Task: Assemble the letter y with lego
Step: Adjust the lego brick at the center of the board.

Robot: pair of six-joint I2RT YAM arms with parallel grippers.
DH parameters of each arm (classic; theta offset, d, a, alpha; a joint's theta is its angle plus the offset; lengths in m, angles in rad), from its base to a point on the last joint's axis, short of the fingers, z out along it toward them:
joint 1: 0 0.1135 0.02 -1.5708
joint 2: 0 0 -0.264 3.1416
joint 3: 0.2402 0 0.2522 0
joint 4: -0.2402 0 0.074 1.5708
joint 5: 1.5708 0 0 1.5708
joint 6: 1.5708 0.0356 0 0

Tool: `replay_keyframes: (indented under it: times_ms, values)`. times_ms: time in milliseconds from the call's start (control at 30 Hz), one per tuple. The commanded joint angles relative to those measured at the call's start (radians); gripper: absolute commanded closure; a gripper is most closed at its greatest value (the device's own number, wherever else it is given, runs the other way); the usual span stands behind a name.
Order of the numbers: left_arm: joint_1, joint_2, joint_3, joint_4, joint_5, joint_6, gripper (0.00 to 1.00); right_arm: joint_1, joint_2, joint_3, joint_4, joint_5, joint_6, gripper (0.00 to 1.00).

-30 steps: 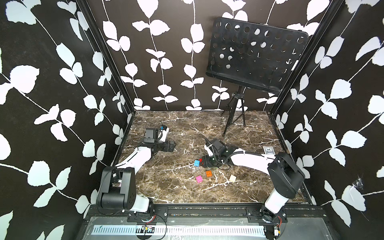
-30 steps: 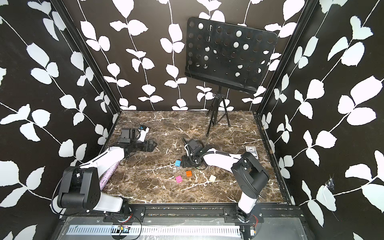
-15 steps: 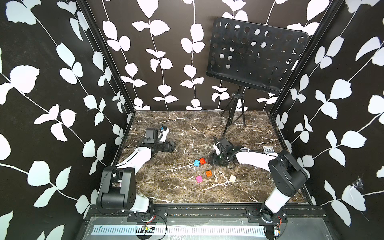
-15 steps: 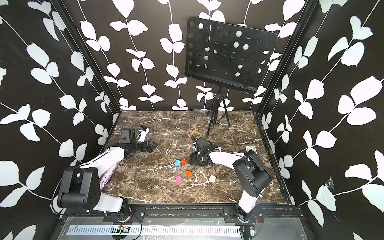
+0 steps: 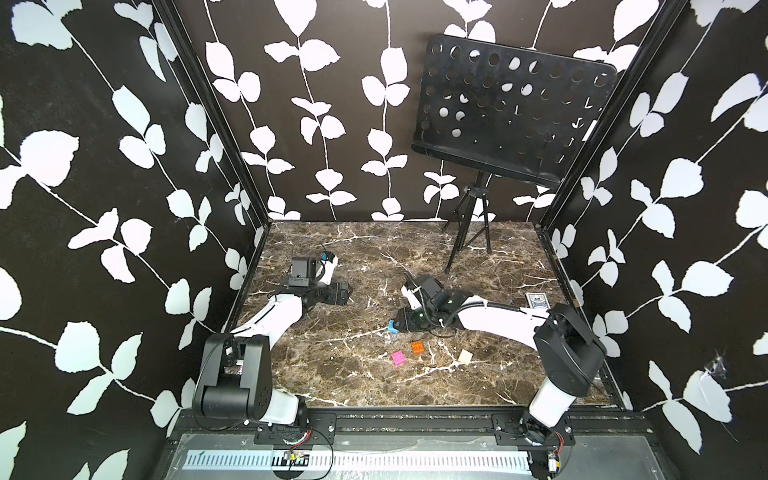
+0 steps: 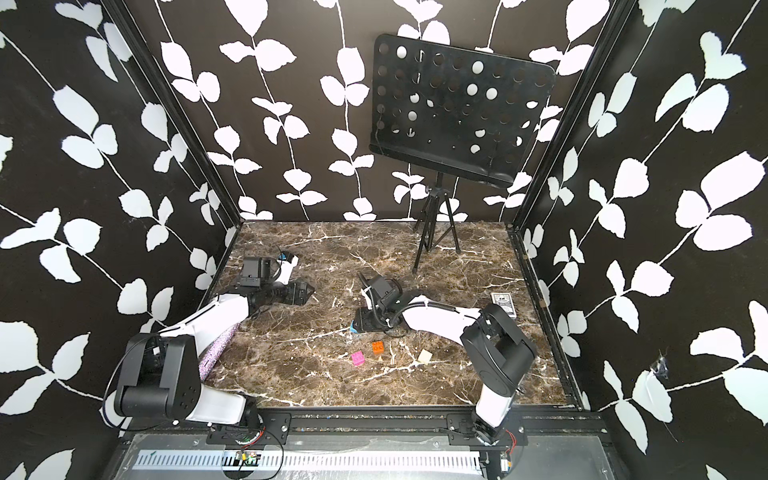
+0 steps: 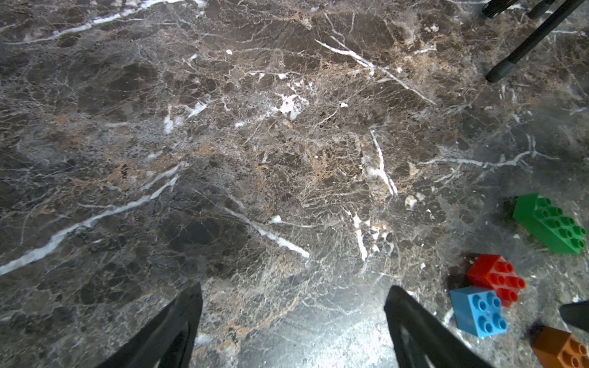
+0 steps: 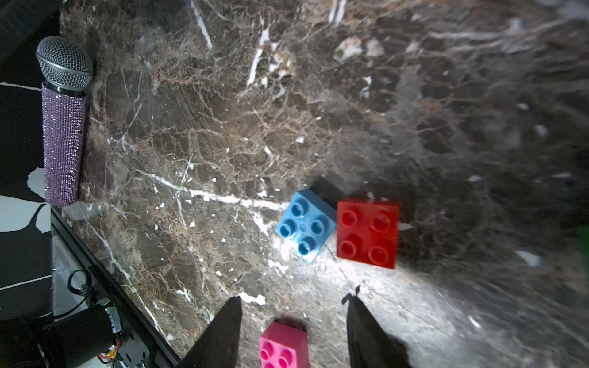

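The fingers of the right gripper (image 8: 293,299) are standing apart with nothing held, and the gap is becoming narrower than a second ago. The pink brick (image 8: 283,345) showing between them is lying on the table (image 5: 332,374) below, not gripped. This gripper was drawing back a moment ago and is now hanging again over the blue brick (image 8: 305,224) and the red-orange brick (image 8: 368,234). I am judging from this that the first pick is only beginning; the letter y is not yet started, since every brick is lying single. These two bricks are touching, so closing on one may push the other. The left gripper (image 7: 293,334) is waiting wide open and empty over bare marble. The green brick (image 7: 549,224) is lying near the red-orange one; the second orange brick (image 5: 417,347) and the cream brick (image 5: 465,356) are lying toward the front. The microphone (image 8: 62,127), the card box (image 5: 537,301) and the music stand (image 5: 511,116) are standing well apart, blocking nothing.
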Motion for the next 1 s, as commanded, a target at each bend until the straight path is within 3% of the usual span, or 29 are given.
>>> replay_keyframes:
  times_ms: [0,700,967]
  values:
    - [0.007,-0.04,-0.013,0.007,0.0,0.013,0.08,0.012,0.046,0.024,0.028,-0.025,0.028,0.48]
    - [0.009,-0.039,-0.014,0.006,-0.003,0.019,0.08,0.009,0.232,0.205,0.068,-0.049,-0.012,0.48]
    - [0.008,-0.028,-0.024,0.022,0.026,-0.007,0.09,-0.017,0.122,0.17,0.004,0.002,-0.048,0.49]
